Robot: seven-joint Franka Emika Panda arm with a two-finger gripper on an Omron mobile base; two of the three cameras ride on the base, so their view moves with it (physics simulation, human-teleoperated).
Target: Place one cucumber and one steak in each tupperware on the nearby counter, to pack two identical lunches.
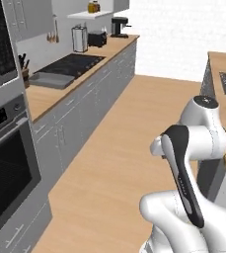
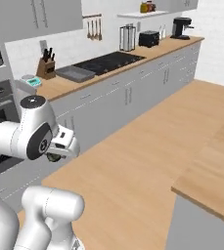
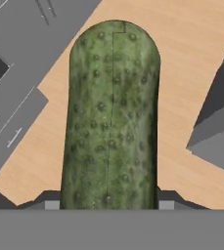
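Observation:
A knobbly green cucumber (image 3: 111, 112) stands lengthwise between my fingertips (image 3: 52, 201) in the hand view, with my gripper (image 3: 108, 200) shut on its lower end. From the right base view the gripper (image 2: 55, 155) hangs low beside the arm over the floor, a dark bit of cucumber (image 2: 52, 157) showing under the hand. A grey tray (image 1: 50, 79) (image 2: 75, 73) sits on the wooden counter (image 1: 45, 96) (image 2: 59, 87) beside the cooktop, well away from the gripper. The steak is out of view.
A black cooktop (image 2: 108, 61), knife block (image 2: 46, 68) and small white scale (image 2: 33, 81) share that counter. The oven (image 1: 6, 163) stands at the left. A second wooden counter (image 2: 211, 180) lies at the right, with wooden floor between.

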